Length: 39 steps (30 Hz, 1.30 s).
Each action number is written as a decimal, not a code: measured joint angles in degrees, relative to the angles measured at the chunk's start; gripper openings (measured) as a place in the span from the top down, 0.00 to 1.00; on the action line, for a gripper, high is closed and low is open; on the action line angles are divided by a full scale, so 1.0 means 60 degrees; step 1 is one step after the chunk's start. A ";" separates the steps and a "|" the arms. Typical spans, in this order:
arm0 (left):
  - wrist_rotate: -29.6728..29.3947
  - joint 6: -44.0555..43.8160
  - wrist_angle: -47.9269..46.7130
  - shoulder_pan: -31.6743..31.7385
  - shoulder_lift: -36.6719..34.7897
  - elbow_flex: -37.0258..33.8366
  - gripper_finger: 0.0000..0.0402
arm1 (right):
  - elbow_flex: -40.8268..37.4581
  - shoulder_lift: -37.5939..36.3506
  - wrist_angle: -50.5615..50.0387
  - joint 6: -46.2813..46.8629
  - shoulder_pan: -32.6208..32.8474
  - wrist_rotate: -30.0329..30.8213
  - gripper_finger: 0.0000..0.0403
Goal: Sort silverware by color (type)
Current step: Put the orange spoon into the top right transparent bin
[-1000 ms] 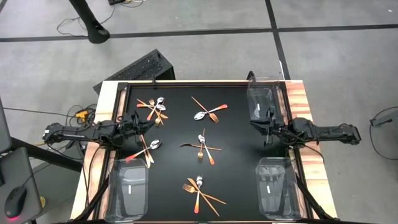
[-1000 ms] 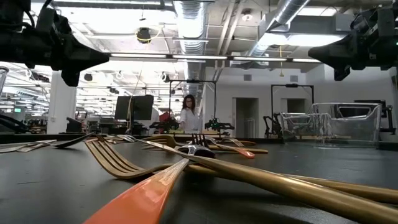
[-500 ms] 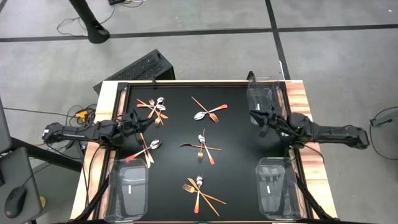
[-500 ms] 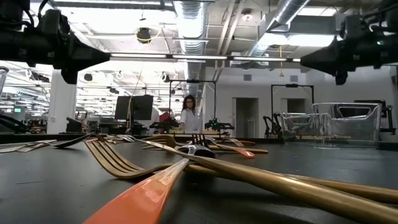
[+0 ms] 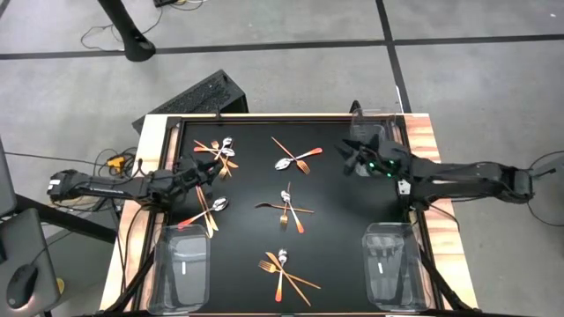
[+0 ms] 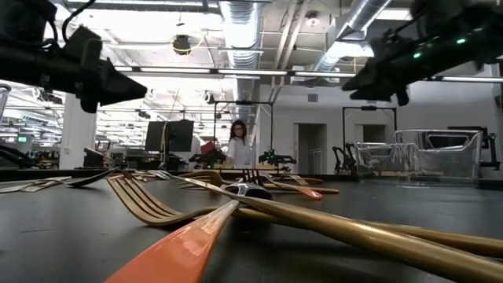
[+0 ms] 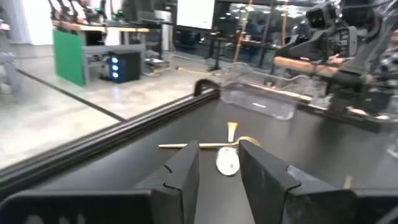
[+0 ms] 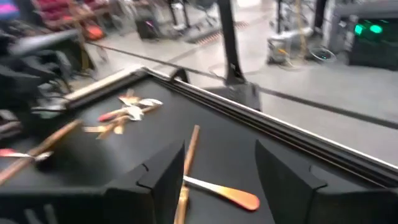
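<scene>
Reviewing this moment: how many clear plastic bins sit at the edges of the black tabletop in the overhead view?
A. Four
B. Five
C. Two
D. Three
D: the overhead view shows one clear bin at the near left, one at the near right and one at the far right, the last partly under the right arm; the far left corner has none.

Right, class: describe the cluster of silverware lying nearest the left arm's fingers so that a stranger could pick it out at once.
Start at the black mat on the table, seen from above. Five small heaps of silverware lie on it; take the one at the far left corner, just ahead of the left gripper. Unlike the three heaps down the middle, it hugs the mat's left side, and it lies farther back than the other left-side heap.
</scene>
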 joint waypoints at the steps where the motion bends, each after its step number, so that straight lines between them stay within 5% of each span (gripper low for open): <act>1: -0.0009 0.0078 0.0232 0.0120 0.0189 0.0000 0.73 | 0.0156 0.0336 0.0015 -0.0011 -0.0152 -0.0004 0.44; 6: 0.0051 0.0145 0.0849 0.0559 0.0798 0.0000 0.72 | 0.1083 0.1711 -0.0368 -0.0234 -0.0608 -0.0144 0.44; 12: 0.0129 0.0185 0.0844 0.0806 0.1051 0.0000 0.72 | 0.2483 0.2806 -0.1938 -0.0694 -0.0670 -0.1460 0.45; 27: 0.1146 -0.0897 0.0780 0.0823 0.1047 0.0000 0.72 | 0.4229 0.5714 -0.3038 -0.2151 -0.1119 -0.1589 0.46; 39: 0.0940 -0.1356 0.0690 0.0794 0.1047 0.0001 0.72 | 0.6125 0.7603 -0.4735 -0.2296 -0.1284 -0.2375 0.46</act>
